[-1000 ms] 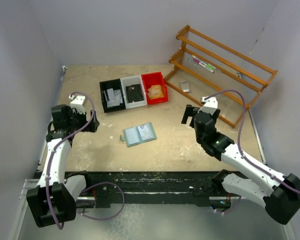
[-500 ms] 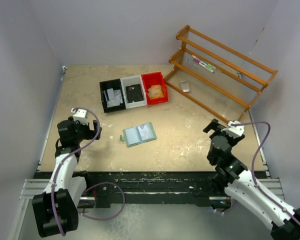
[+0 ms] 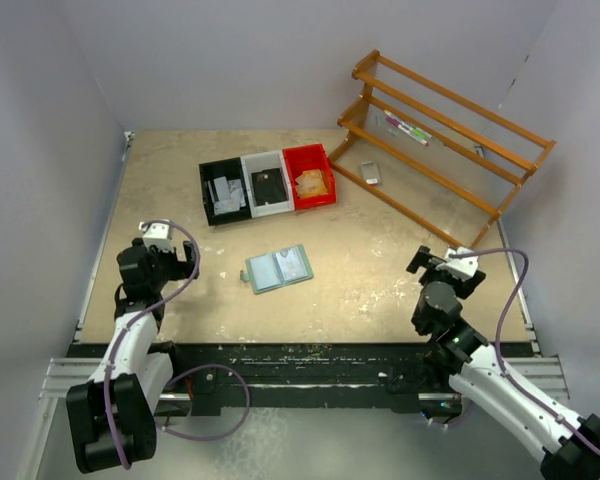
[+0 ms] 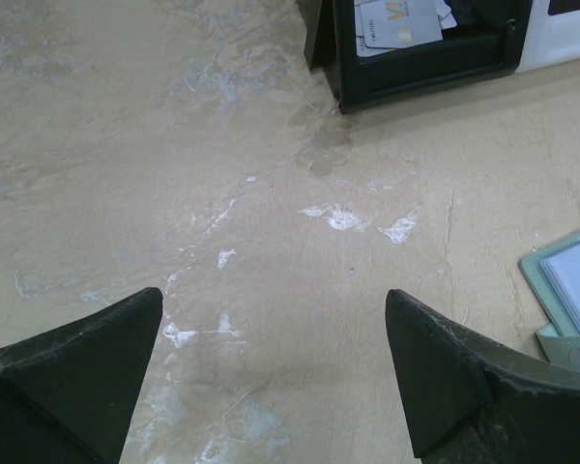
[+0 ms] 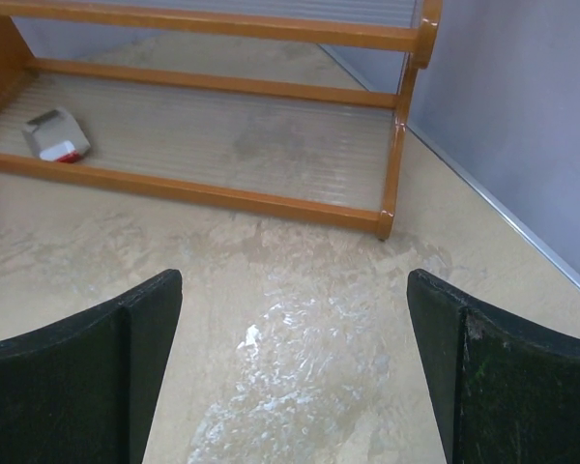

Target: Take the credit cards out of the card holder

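The mint-green card holder (image 3: 278,268) lies open and flat in the middle of the table, its clear pocket pages facing up. Its left corner with the snap shows in the left wrist view (image 4: 568,295). Pale credit cards (image 3: 225,194) lie in the black bin, also visible from the left wrist (image 4: 396,23). My left gripper (image 3: 185,260) hangs low to the left of the card holder, open and empty (image 4: 274,295). My right gripper (image 3: 432,260) sits near the right front of the table, open and empty (image 5: 292,275), facing the rack.
Black (image 3: 205,200), grey (image 3: 268,185) and red (image 3: 313,180) bins stand in a row behind the card holder. A wooden rack (image 3: 435,130) stands at the back right with a small silver device (image 3: 370,174) on its lower shelf (image 5: 56,135).
Both arms have drawn back toward the near edge. The right gripper moved down and to the right, away from the table's middle. The left gripper sank slightly. Both stayed open.
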Robot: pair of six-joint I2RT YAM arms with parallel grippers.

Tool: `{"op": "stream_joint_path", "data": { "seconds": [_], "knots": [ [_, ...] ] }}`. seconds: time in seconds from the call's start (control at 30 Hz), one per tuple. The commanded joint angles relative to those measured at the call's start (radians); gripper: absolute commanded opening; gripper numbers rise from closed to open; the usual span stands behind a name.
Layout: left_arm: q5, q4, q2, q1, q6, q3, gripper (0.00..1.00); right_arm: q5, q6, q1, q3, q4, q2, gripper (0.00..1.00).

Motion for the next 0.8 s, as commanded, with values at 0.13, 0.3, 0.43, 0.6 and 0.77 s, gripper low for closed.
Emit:
{"op": "stream_joint_path", "data": {
  "seconds": [0.13,0.3,0.43,0.6,0.77],
  "knots": [
    [-0.017,0.06,-0.029,0.005,-0.018,-0.002,0.99,0.088,-0.097,-0.021,-0.05,0.383,0.242,1.0],
    [-0.034,0.048,-0.13,0.005,-0.023,-0.039,0.99,0.034,-0.091,-0.018,-0.05,0.312,0.218,1.0],
    [-0.024,0.039,-0.19,0.005,-0.02,-0.065,0.99,-0.293,-0.249,-0.017,-0.093,0.209,-0.039,1.0],
    [0.022,0.038,-0.352,0.003,-0.001,-0.148,0.99,-0.323,-0.22,-0.016,-0.095,0.188,-0.058,1.0],
    [0.031,0.054,-0.383,-0.005,0.007,-0.18,0.99,-0.261,-0.181,-0.046,-0.091,0.248,0.02,1.0]
  ]
}}
